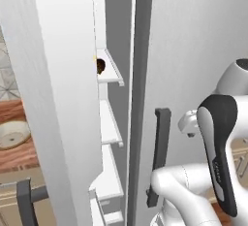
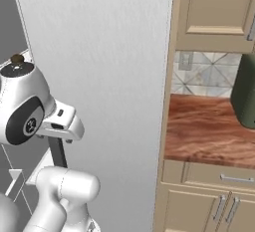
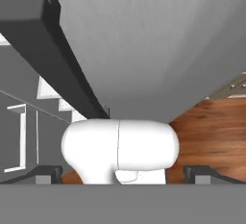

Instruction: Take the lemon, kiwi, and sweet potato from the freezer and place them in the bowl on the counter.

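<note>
Dark finger tips of the two-finger gripper (image 3: 123, 174) sit far apart at the two lower corners of the hand view, one tip (image 3: 45, 174) at the left and the other at the right, so the jaws are spread wide and released, with nothing between them. Ahead of them in that view a long dark grey bar handle (image 3: 53, 59) runs diagonally across the pale grey face of the tall white-grey freezer (image 3: 158, 40), and a patch of reddish-brown wood-grain surface (image 3: 211, 131) shows at the lower right.

From the left base view, the freezer's left door (image 1: 58, 99) stands swung open, showing white inner shelves (image 1: 110, 123) stepped one above the other. On the upper shelf a small dark brown lump (image 1: 100, 65) rests just behind the open door's edge, with a sliver of bright yellow (image 1: 95, 58) touching that edge; what the yellow belongs to cannot be told. The closed right door carries another dark vertical handle (image 1: 160, 152).

Left of the open door, a shallow cream-white bowl (image 1: 12, 134) sits on the reddish-brown wood-grain counter (image 1: 19, 159), well apart from the shelves.
</note>
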